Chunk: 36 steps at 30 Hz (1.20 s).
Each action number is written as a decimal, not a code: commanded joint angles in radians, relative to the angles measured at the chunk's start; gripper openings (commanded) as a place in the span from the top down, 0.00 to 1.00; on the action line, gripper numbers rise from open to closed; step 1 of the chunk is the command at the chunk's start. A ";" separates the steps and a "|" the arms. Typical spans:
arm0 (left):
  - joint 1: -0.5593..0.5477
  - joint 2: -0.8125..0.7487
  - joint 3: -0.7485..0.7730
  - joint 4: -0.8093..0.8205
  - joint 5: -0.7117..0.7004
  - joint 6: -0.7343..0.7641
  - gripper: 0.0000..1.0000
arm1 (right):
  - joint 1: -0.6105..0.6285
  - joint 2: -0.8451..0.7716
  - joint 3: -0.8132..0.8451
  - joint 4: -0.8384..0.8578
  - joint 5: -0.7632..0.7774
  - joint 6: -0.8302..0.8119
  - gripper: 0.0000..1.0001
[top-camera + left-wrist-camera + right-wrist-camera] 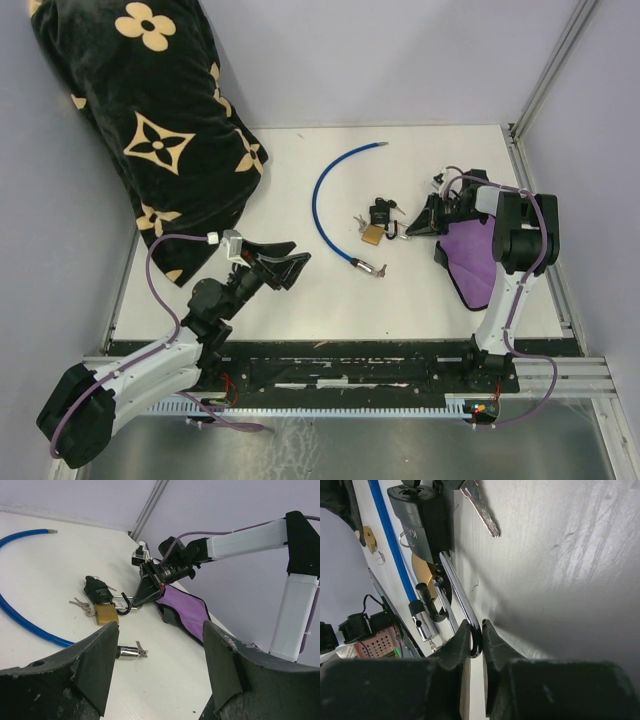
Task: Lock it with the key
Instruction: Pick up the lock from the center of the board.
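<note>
**A:** Right gripper point(476, 635) is clamped on the chrome shackle point(457, 595). We see the brass padlock point(371, 235) just left of it on the table point(420, 310).

**B:** We agree, and the shackle runs in line with that gripper. Keys point(357, 222) lie beyond. Left gripper point(300, 251), jaws apart, is farther. 1 black padlock point(380, 213) crowds the brass one, and the blue cable point(318, 200) curves behind.

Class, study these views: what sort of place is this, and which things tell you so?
Probably a robotics lab test cell: a left arm and right arm bolted at the edge of a white table, an aluminium frame around it, and staged props, a black padlock and blue cable lock.
</note>
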 commanded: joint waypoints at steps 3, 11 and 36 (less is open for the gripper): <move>0.002 0.001 0.005 0.018 0.009 -0.059 0.27 | 0.003 -0.036 0.038 0.077 -0.131 -0.016 0.97; 0.001 -0.009 0.023 -0.008 0.035 -0.057 0.28 | 0.031 -0.125 0.143 0.034 -0.087 -0.251 0.98; 0.002 0.012 0.099 -0.076 0.124 -0.107 0.30 | 0.151 0.386 0.896 -0.317 0.009 -0.455 0.98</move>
